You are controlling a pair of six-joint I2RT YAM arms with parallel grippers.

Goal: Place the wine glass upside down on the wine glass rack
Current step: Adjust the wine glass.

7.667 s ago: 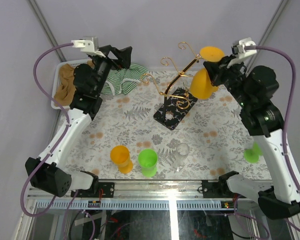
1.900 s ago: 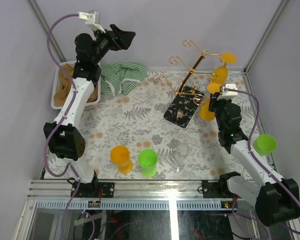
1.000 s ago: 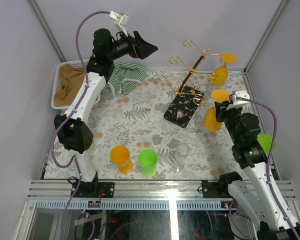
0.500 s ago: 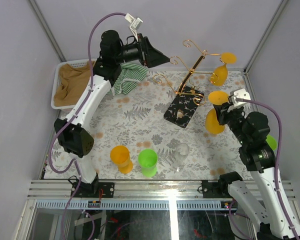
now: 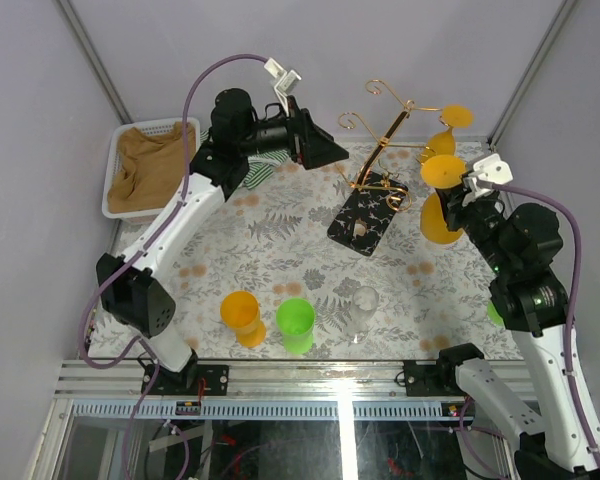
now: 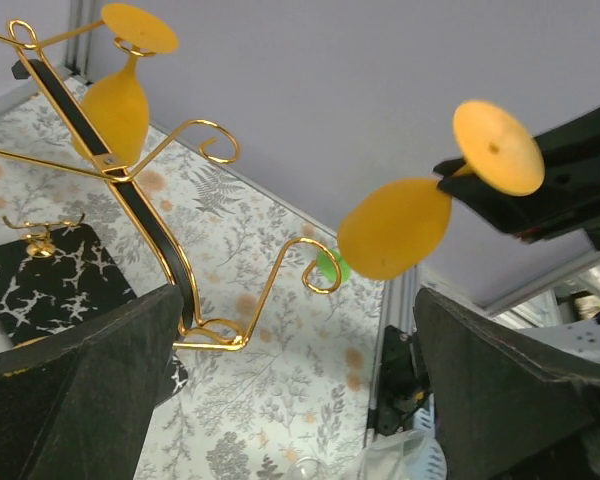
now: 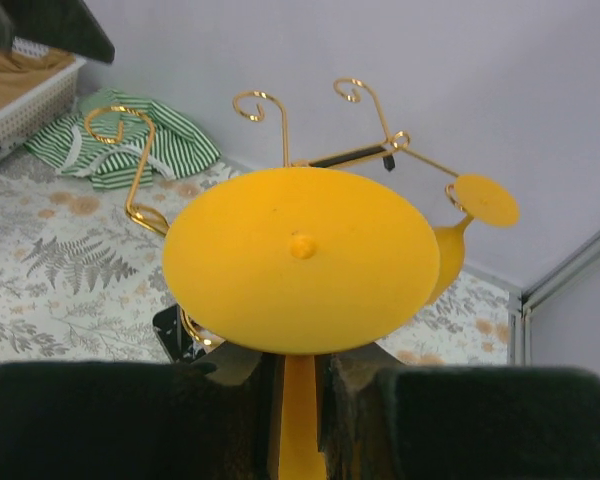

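Observation:
An orange wine glass (image 5: 440, 218) hangs upside down in the air, foot (image 7: 300, 258) uppermost, and my right gripper (image 5: 464, 193) is shut on its stem (image 7: 298, 420). It is right of the gold wine glass rack (image 5: 383, 140), apart from the hooks. The rack's black patterned base (image 5: 365, 215) sits mid-table. A second orange glass (image 5: 442, 140) hangs upside down on the rack's right arm. My left gripper (image 5: 318, 148) hovers open just left of the rack. The left wrist view faces the post (image 6: 130, 190), a curled hook (image 6: 320, 275) and the held glass (image 6: 395, 228).
An orange cup (image 5: 242, 318), a green cup (image 5: 296, 325) and a clear glass (image 5: 364, 310) stand along the near edge. Another green cup (image 5: 494, 313) peeks from behind the right arm. A white basket (image 5: 118, 150) of brown cloth and a striped cloth (image 7: 140, 150) lie back left.
My left arm has swung right and toward the near edge, its open gripper now beside the rack. The right gripper has carried the orange glass to the right, away from the rack.

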